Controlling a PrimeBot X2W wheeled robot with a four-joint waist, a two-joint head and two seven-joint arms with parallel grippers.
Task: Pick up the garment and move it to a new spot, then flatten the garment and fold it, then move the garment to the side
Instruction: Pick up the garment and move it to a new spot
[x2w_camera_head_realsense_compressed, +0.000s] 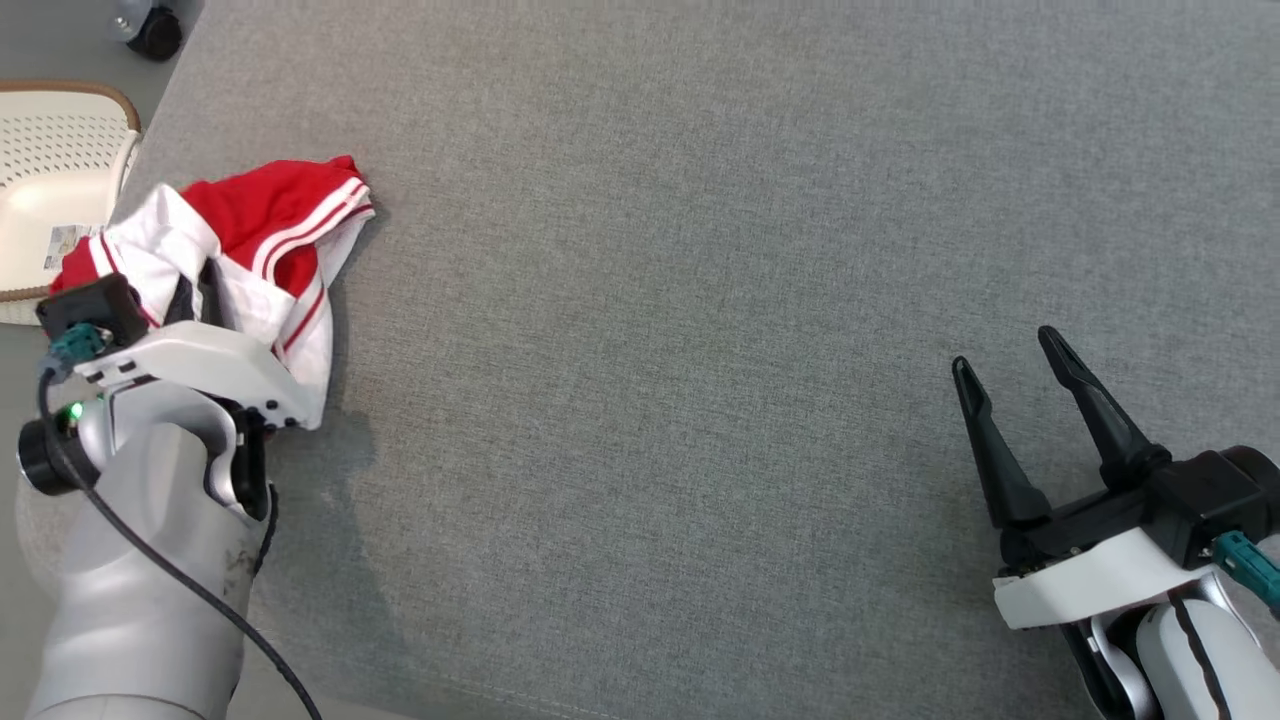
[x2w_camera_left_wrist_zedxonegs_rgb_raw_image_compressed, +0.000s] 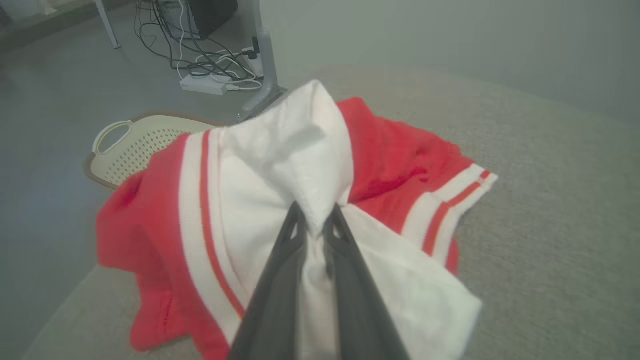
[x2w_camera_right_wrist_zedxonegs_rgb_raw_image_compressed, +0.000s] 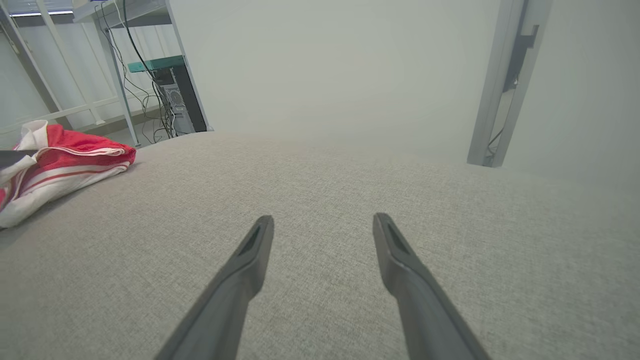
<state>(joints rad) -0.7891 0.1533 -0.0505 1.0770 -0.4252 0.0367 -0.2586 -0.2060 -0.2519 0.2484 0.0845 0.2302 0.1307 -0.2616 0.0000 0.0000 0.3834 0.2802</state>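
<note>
Though edge-side, garment beside open table.

The left arm is covering part of the garment; the head view's left edge is cutting off the basket.

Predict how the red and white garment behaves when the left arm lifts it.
Probably floppy: the red and white garment lies crumpled, one white fold pinched by the left gripper. Likely hangs unevenly; may drag on the grey fabric surface.
</note>
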